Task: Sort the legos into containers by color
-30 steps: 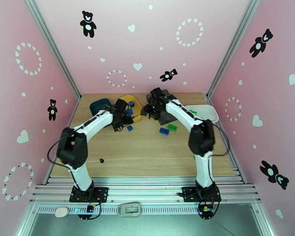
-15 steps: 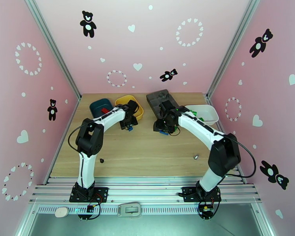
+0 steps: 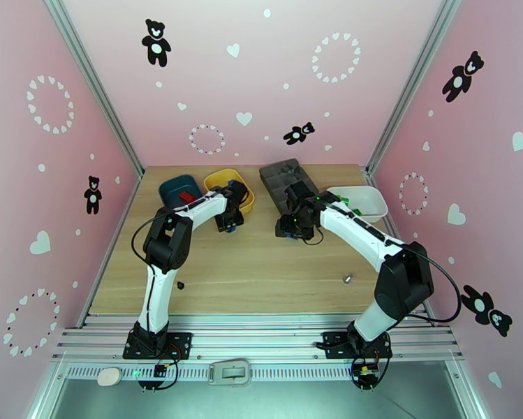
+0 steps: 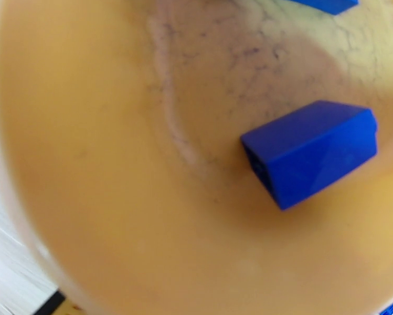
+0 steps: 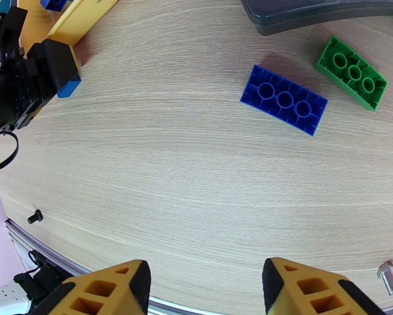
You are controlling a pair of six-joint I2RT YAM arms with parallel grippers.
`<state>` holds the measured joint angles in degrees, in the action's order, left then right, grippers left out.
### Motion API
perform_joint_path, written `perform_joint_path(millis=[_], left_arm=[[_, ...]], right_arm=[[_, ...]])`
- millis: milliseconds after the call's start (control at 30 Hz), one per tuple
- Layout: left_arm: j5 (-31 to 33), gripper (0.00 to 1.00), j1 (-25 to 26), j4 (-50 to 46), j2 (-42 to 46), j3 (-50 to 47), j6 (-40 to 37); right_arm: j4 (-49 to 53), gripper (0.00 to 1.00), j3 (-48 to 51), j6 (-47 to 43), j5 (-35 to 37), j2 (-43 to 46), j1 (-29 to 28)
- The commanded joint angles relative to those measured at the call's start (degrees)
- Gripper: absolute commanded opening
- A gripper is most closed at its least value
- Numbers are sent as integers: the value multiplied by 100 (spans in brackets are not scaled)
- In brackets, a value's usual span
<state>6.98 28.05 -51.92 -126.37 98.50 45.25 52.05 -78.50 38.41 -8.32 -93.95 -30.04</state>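
Two arms [image 3: 198, 209], one teal tray [image 3: 172, 186], one yellow tray [image 3: 216, 179], one white tray [image 3: 378, 204], one grey compartment tray [image 3: 281, 170], and, in the right wrist view, three blue bricks [image 5: 284, 99], one green brick [image 5: 353, 73], one black bit [image 5: 35, 217], one metal piece [image 5: 388, 276]

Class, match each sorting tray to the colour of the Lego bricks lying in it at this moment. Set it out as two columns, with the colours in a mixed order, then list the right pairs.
Trays
1. dark teal tray
2. yellow tray
3. white tray

Brick colours
A. green bricks
B. red bricks
C. blue bricks

Pairs: 1-B, 2-C, 3-A.
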Motion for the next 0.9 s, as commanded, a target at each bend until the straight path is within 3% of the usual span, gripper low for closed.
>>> perform_joint_path(millis=[0, 200, 633, 867], left_arm=[[172, 48, 99, -55, -30, -47, -13], [150, 39, 182, 53, 230, -349, -8], [-339, 37, 550, 353, 1553, -1042, -167], [-434, 38, 318, 30, 1676, -181, -581]], right_arm=[[154, 61, -93, -64, 23, 63, -17], [121, 60, -87, -45, 49, 101, -7], [36, 60, 158, 129, 216, 161, -10], [-40, 59, 289, 244, 221, 180, -8]])
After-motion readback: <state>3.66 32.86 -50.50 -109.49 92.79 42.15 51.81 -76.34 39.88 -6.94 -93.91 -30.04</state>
